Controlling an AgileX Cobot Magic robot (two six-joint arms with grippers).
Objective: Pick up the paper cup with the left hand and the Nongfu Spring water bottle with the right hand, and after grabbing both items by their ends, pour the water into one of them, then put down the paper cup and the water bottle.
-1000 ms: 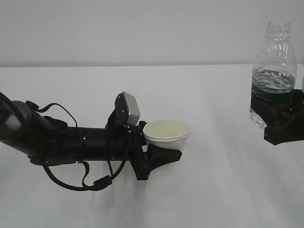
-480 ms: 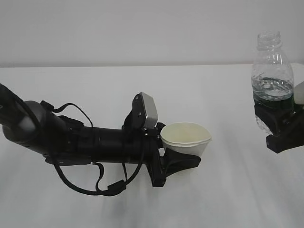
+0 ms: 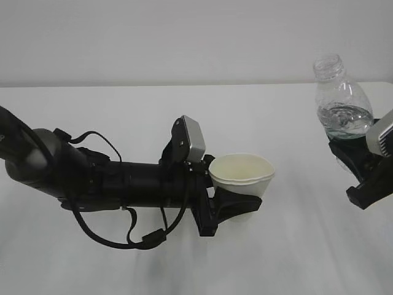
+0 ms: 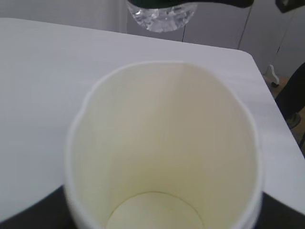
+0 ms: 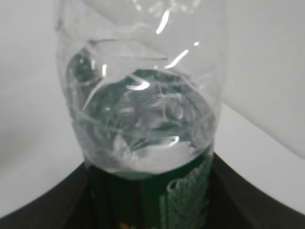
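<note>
Cup (image 3: pixel 241 174) clamped low in left gripper (image 3: pixel 236 206), held above table (image 3: pixel 123 110), mouth up, dry, thin-walled and crush-prone; bottle (image 3: pixel 341 104) gripped at base by right gripper (image 3: pixel 362 169), well apart, tipped slightly cupward, part full of water (image 3: pixel 347 120), slick, likely sloshy.

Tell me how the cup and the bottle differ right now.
The cup is white, opaque paper; the bottle is clear plastic with a dark green label. The cup is empty inside, while the bottle holds water. The cup stands upright; the bottle tilts left toward it. Both are open at the top and held above the table, one per arm.
</note>
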